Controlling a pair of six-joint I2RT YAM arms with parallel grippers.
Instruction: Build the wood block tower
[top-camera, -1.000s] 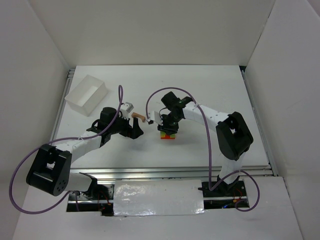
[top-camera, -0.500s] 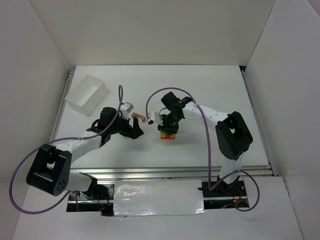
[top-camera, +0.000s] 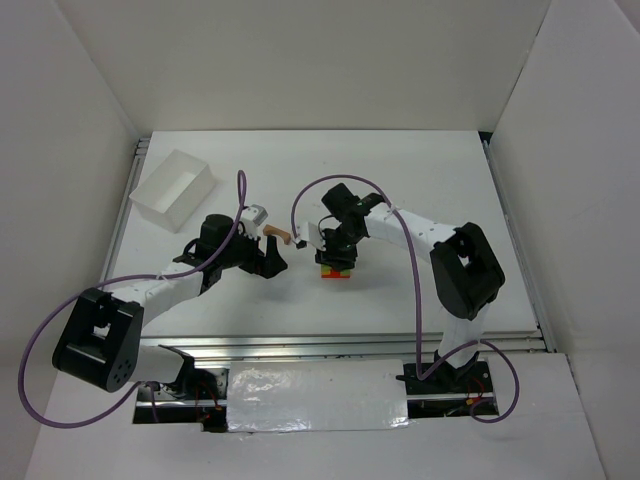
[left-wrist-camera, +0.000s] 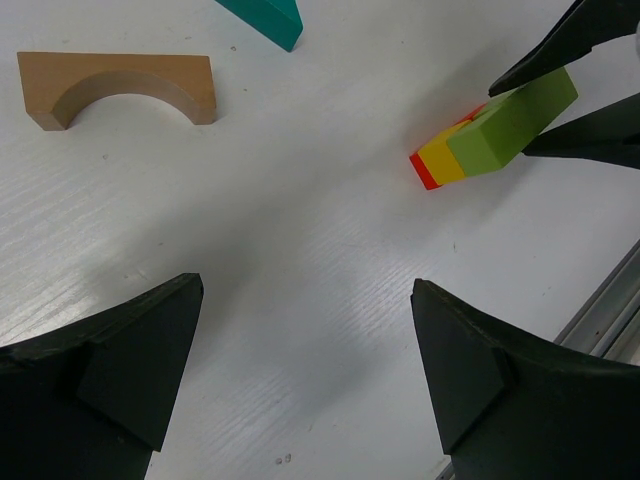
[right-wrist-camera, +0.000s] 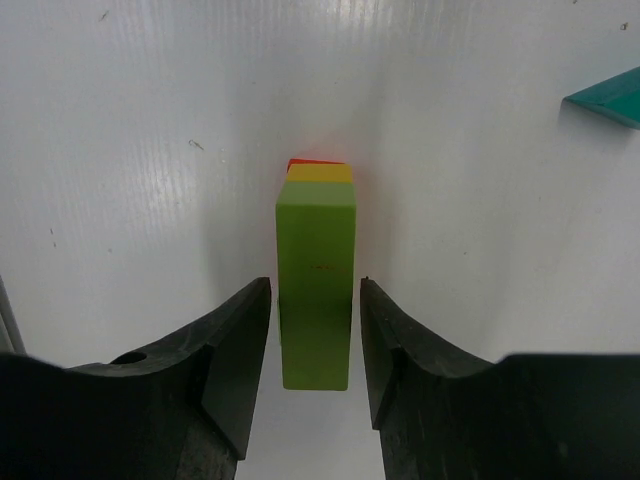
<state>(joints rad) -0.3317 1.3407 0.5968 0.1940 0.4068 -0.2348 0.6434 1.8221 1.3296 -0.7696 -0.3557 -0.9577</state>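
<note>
1. Desk (top-camera: 400, 170): white; a box (top-camera: 174, 188) lies well left of the stack (left-wrist-camera: 495, 135).
2. Left gripper (left-wrist-camera: 305, 300): wide open and empty, near the stack's left.
3. Right gripper (right-wrist-camera: 313, 290): jaws slightly parted astride the stack's green top. Only its wrist view shows the slim gaps; the top view looks unchanged.
4. Stack: red, yellow, green, mid-desk.
5. Arch (left-wrist-camera: 120, 88) and teal wedge (left-wrist-camera: 268, 18): lying left of the stack.

Five wooden pieces show: one stack (top-camera: 337, 270) at mid-frame made of three, a green block (right-wrist-camera: 316, 280), a yellow block (right-wrist-camera: 320, 173) and a red block (right-wrist-camera: 312, 162), plus one tan arch (left-wrist-camera: 117, 88) and one teal piece (left-wrist-camera: 268, 17). There is one white box (top-camera: 173, 187) at upper left. There are two claws, the left claw (left-wrist-camera: 305, 290) and the right claw (right-wrist-camera: 315, 290).
</note>
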